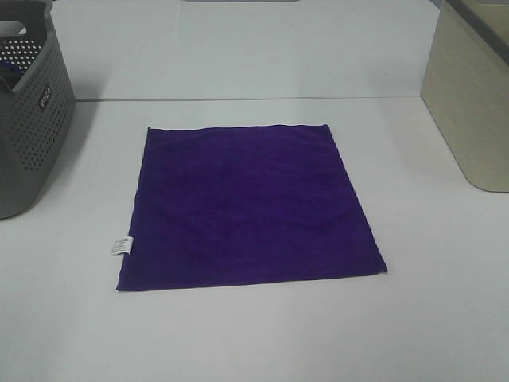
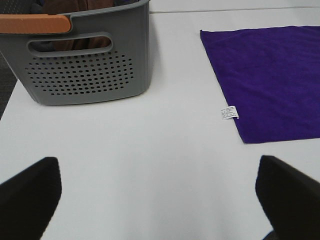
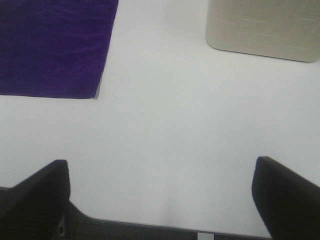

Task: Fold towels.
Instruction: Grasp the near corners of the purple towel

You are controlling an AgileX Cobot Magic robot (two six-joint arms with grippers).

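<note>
A deep purple square towel [image 1: 246,207] lies flat and unfolded in the middle of the white table. A small white care tag [image 1: 120,246] sticks out from its left edge near the front corner. The towel also shows in the left wrist view [image 2: 270,75], with its tag [image 2: 229,112], and in the right wrist view [image 3: 52,45]. Neither gripper shows in the exterior high view. My left gripper [image 2: 157,200] is open and empty, over bare table short of the towel. My right gripper [image 3: 160,200] is open and empty near the table's front edge.
A grey perforated basket [image 1: 28,119] stands at the left, also in the left wrist view [image 2: 85,60], with an orange handle [image 2: 32,23] and cloth inside. A beige bin [image 1: 473,95] stands at the right, also in the right wrist view [image 3: 262,27].
</note>
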